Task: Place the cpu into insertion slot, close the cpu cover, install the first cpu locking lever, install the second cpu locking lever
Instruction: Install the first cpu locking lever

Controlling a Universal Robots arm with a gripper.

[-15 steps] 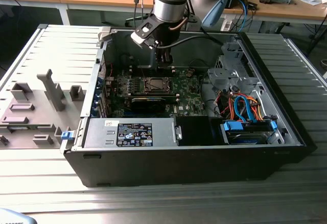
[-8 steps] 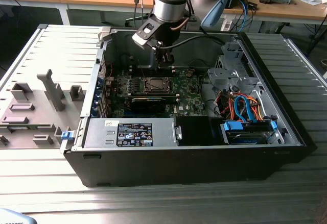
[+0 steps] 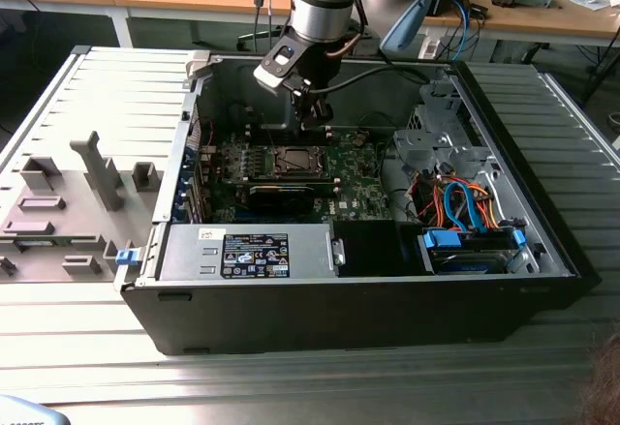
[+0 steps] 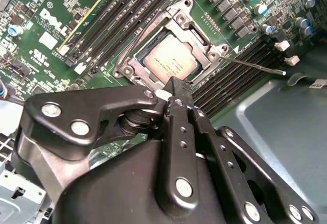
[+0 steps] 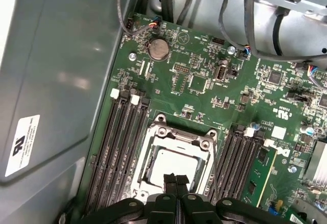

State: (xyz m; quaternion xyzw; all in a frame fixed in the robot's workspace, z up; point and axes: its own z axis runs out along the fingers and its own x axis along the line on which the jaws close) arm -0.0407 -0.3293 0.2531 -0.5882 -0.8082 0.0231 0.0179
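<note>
- The end effector (image 5: 176,179) is nearest in both wrist views (image 4: 177,85). Its two black fingers are pressed together with nothing between them.
- Its tips hang just over one edge of the cpu cover (image 5: 176,132). I cannot tell whether they touch it.
- The cpu (image 5: 168,162) lies flat in the insertion slot (image 3: 294,161), silvery top up, and shows through the cover's square opening.
- The cpu cover (image 4: 196,32) lies down over the slot and frames the cpu (image 4: 168,60) on all sides.
- A thin metal lever (image 4: 255,66) sticks out from one corner of the cover, slanting across the neighbouring memory slots (image 4: 127,9).
- Rows of black memory slots (image 5: 122,142) flank the slot on two sides of the green motherboard (image 5: 204,101).
- A round coin battery (image 5: 158,49) sits farther off, near a corner of the board.
- In the exterior view the open computer case (image 3: 339,318) lies on its side in the middle of the slatted metal worktop (image 3: 291,386).
- The power supply (image 3: 257,254) runs along the case's near wall, and blue and orange cables (image 3: 465,212) fill its corner on the exterior view's right.
- A grey fixture (image 3: 58,212) sits by the worktop's edge on the exterior view's left.
- The arm (image 3: 320,9) reaches down into the case from the far side, with the end effector (image 3: 315,115) above the board.
</note>
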